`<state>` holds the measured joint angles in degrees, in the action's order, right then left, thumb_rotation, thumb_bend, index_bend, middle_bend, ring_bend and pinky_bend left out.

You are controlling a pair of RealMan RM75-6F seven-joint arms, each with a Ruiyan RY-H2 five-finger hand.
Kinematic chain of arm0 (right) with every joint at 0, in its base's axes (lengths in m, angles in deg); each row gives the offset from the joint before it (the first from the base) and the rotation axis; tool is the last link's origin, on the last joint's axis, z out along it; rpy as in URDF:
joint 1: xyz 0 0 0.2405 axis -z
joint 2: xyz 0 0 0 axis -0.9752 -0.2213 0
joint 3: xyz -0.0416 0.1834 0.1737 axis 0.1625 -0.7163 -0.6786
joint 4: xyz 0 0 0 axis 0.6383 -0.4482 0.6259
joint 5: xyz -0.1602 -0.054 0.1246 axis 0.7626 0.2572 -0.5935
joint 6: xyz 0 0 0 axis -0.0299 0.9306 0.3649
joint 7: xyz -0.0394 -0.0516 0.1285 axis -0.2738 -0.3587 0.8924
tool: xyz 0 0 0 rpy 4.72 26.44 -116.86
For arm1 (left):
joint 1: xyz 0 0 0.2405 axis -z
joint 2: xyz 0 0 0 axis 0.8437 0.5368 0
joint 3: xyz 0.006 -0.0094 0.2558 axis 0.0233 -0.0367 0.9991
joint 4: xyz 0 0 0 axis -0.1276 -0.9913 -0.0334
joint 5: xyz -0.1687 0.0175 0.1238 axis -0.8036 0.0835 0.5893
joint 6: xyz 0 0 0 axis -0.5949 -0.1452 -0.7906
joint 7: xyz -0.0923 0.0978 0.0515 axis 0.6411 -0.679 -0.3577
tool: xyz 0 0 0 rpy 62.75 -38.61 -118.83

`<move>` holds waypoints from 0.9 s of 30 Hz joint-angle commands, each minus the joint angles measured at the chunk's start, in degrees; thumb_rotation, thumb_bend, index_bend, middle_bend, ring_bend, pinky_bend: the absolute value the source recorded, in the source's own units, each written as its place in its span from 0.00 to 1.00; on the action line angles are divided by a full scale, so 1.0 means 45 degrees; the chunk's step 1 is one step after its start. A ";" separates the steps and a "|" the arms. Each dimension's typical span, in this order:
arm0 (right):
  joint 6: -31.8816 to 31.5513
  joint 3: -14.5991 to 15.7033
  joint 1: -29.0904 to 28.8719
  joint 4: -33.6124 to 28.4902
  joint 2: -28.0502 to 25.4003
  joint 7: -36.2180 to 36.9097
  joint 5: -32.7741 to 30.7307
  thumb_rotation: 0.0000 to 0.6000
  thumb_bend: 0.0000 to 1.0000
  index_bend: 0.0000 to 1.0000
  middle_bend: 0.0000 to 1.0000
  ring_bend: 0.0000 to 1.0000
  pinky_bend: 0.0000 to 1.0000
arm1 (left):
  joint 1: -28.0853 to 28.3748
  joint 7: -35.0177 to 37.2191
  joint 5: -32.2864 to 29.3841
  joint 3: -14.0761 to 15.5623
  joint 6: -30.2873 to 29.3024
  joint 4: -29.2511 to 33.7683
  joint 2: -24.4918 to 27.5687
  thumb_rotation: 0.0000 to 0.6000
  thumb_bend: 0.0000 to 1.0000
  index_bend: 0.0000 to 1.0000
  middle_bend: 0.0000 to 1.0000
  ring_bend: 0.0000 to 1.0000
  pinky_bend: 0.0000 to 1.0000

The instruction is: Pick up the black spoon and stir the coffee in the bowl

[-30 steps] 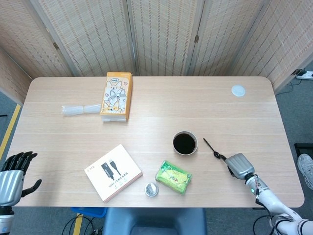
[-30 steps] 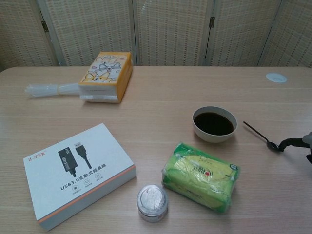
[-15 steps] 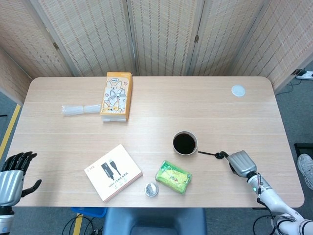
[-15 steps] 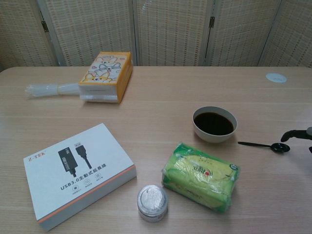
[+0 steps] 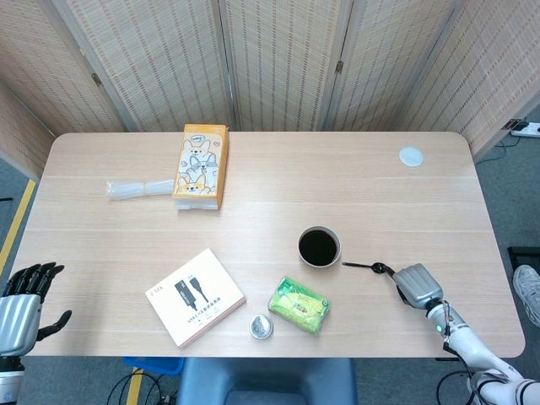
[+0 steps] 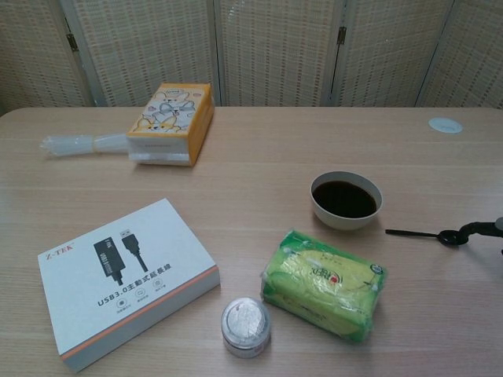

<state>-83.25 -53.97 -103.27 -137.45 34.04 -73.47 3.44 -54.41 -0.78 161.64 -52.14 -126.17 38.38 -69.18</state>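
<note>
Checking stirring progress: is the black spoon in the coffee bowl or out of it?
Out. The black spoon lies flat on the table right of the bowl, with the right hand at its far end.

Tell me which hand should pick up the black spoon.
Right. The right hand already reaches the black spoon at its scoop end, just right of the bowl. The left hand hangs off the table's near left corner.

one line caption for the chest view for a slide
Right hand touches black spoon lying beside white bowl of coffee.
</note>
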 commanded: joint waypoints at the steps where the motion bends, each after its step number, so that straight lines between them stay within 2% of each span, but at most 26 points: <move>1: 0.0027 -0.0061 -0.0022 0.0060 0.0013 -0.0028 -0.0055 1.00 0.76 0.20 0.91 1.00 0.97 | -0.0010 0.0010 0.0013 0.0010 -0.0009 -0.0010 -0.0004 1.00 0.26 0.21 0.19 0.15 0.17; 19: 0.0284 -0.0494 -0.0262 0.0664 0.0206 -0.0204 -0.0468 1.00 0.76 0.20 0.91 1.00 0.97 | -0.0046 0.0043 -0.0040 0.0024 0.0033 -0.0104 -0.0075 1.00 0.26 0.21 0.19 0.15 0.17; 27: -0.0120 -0.0260 -0.0152 0.0036 -0.0045 0.0022 0.0037 1.00 0.75 0.20 0.91 1.00 0.97 | -0.0071 0.0025 -0.0072 -0.0001 -0.0003 -0.0088 -0.0056 1.00 0.26 0.21 0.19 0.15 0.17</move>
<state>-83.68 -55.26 -104.05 -137.16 33.94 -73.40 3.49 -54.73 -0.66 161.32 -52.15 -126.18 37.98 -69.43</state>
